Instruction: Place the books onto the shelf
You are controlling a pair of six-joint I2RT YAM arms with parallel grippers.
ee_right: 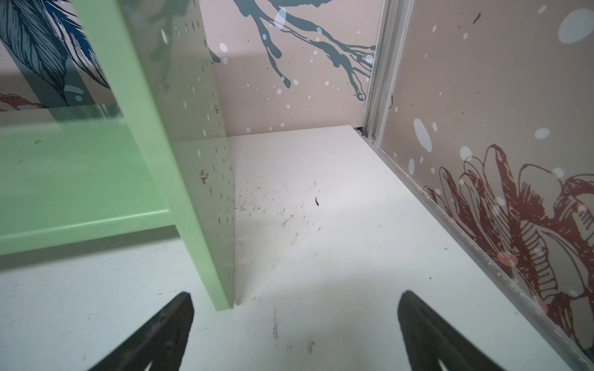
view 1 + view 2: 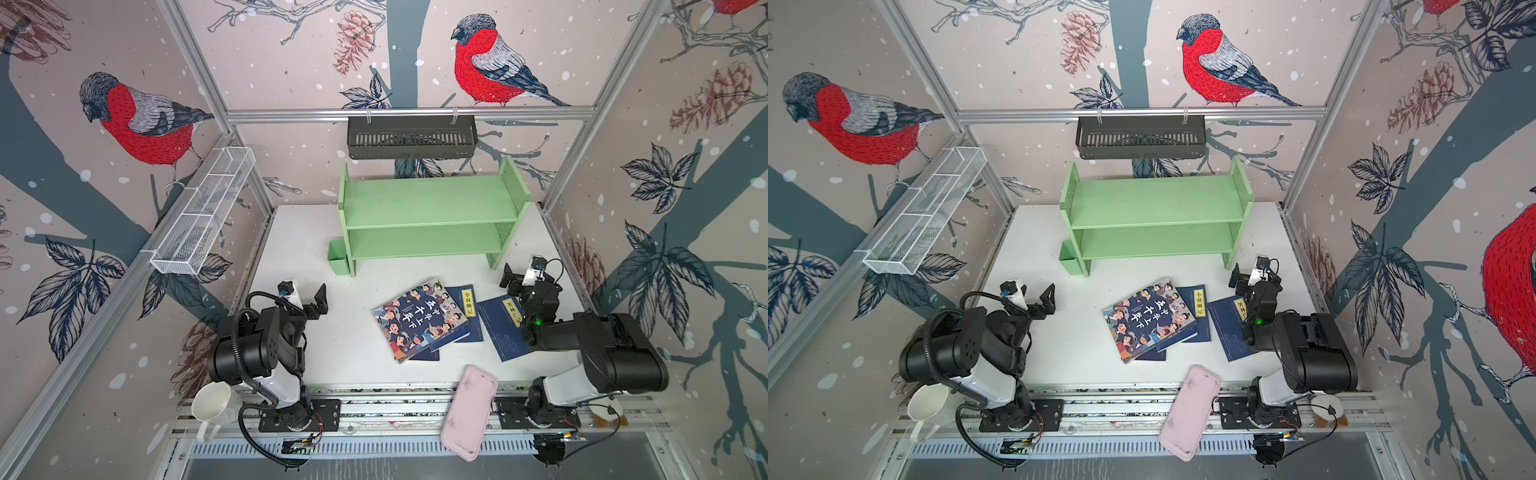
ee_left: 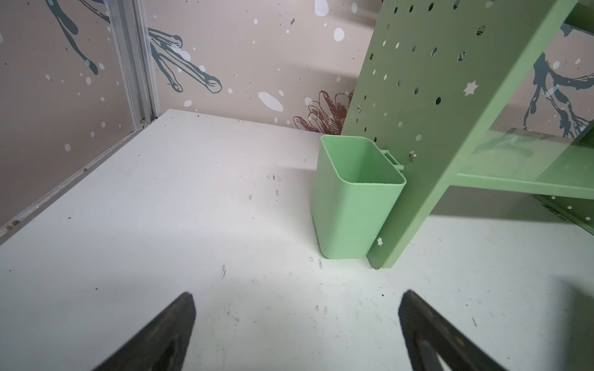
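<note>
navy-blue paperbacks (image 2: 505, 336) and a cartoon-cover book (image 2: 419, 318) lie flat in a loose, overlapping heap on the white counter (image 2: 332, 345), near the front of the light green shelf (image 2: 430, 208), whose two tiers hold nothing. left tool (image 3: 297, 298) and right tool (image 1: 295, 298) hover with jaws wide apart and empty, flanking the heap and facing the shelf's ends, seemingly poised for a first pick.

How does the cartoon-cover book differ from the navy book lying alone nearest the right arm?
Cover: the cartoon-cover book is crowded with drawn figures; the lone navy book is navy with a yellow label. Size: the cartoon-cover book looks larger than the lone navy book. Pose: the cartoon-cover book rests on other navy books; the lone navy book lies on the table, partly hidden by the right arm. Both lie flat, off the shelf.
</note>
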